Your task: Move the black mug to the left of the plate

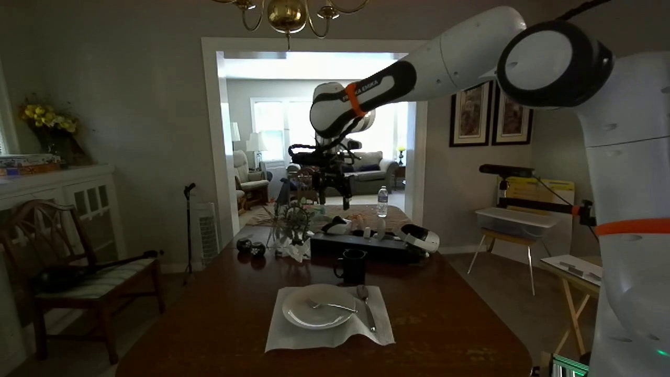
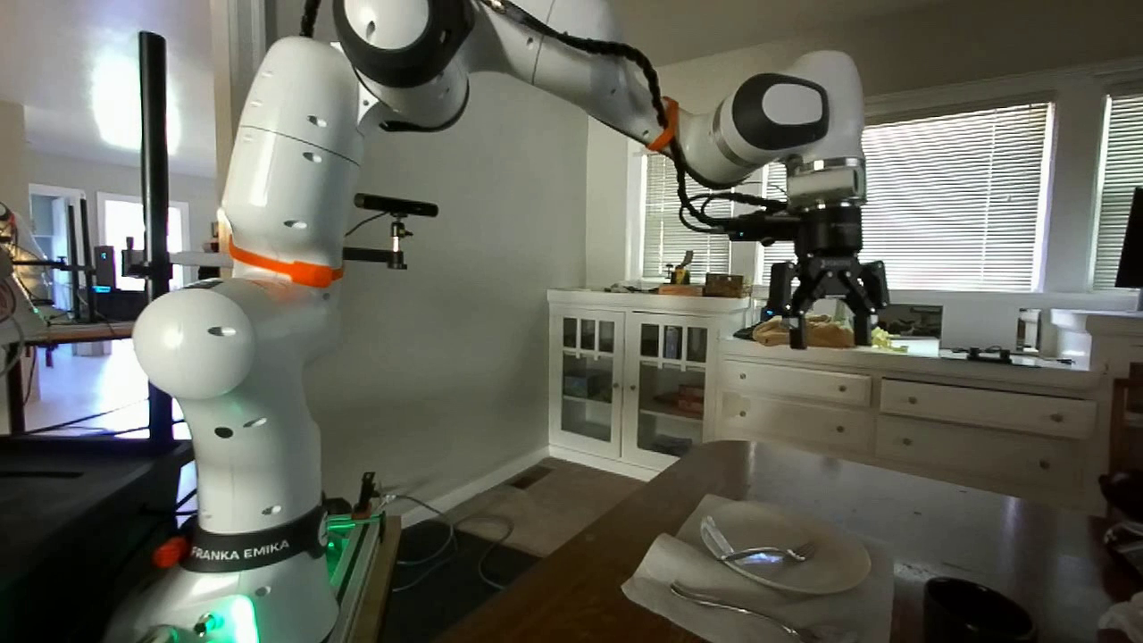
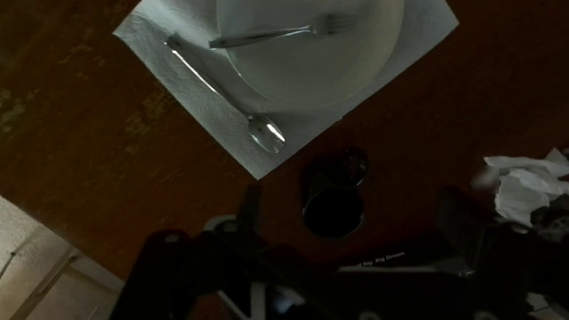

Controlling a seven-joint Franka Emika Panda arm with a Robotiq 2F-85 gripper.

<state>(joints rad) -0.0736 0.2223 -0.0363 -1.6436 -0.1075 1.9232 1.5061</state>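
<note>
The black mug [image 1: 355, 268] stands upright on the table just beyond the placemat, its handle toward the image left in this exterior view. It also shows at the lower edge of an exterior view [image 2: 978, 612] and in the wrist view [image 3: 333, 214]. The white plate [image 1: 306, 315] lies on a light paper placemat [image 1: 285, 337], with a fork on it and a spoon [image 1: 370, 311] beside it. It also shows in the wrist view [image 3: 311, 78]. My gripper [image 1: 334, 203] is open and empty, high above the table. In the wrist view the mug lies between its spread fingers [image 3: 351, 191], well below them.
A long black box [image 1: 366, 248] stands just behind the mug, with white and black items on it. A glass vase with plants [image 1: 296, 222], crumpled white paper [image 1: 296, 250] and dark round objects [image 1: 251, 247] stand further back left. A water bottle [image 1: 382, 202] stands behind.
</note>
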